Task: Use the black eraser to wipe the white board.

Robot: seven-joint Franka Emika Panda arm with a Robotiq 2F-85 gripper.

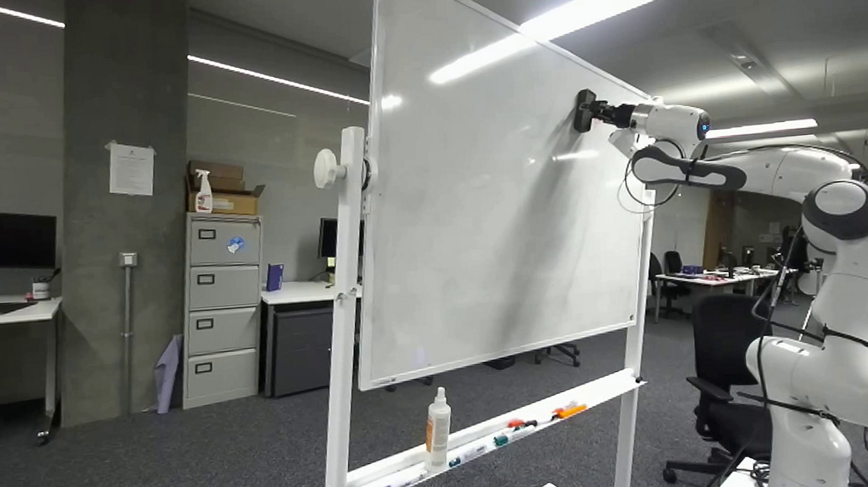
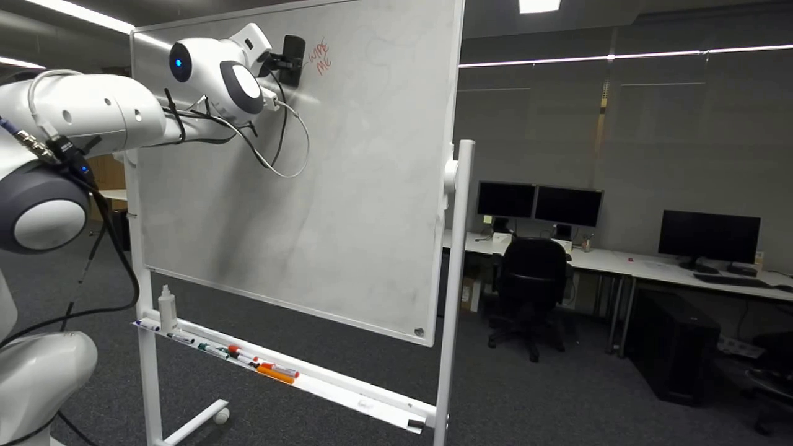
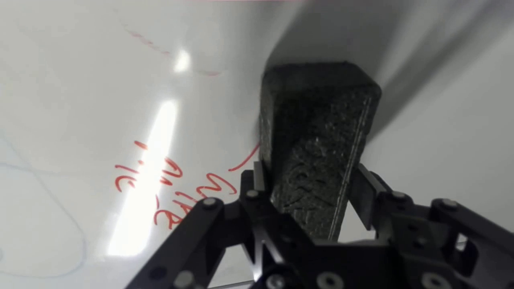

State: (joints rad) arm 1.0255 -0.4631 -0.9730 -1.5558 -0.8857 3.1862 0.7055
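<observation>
The white board [image 1: 471,233] fills much of both exterior views, high on its stand. My gripper [image 3: 311,178] is shut on the black eraser [image 3: 321,116], one finger pad on each long side. In an exterior view, the eraser [image 2: 293,59] stands upright at the upper part of the board [image 2: 372,186], just left of red handwriting [image 2: 320,57]. Up close in the wrist view, one red stroke [image 3: 245,157] runs to the eraser's edge and part of it may be hidden behind. Whether the eraser's face touches the surface, I cannot tell.
Below the board a tray [image 1: 492,423] carries a white bottle [image 1: 438,430] and several markers [image 2: 248,359]. A black office chair [image 1: 729,360] stands by the arm's base. Loose cables [image 2: 291,142] hang from the wrist in front of the board.
</observation>
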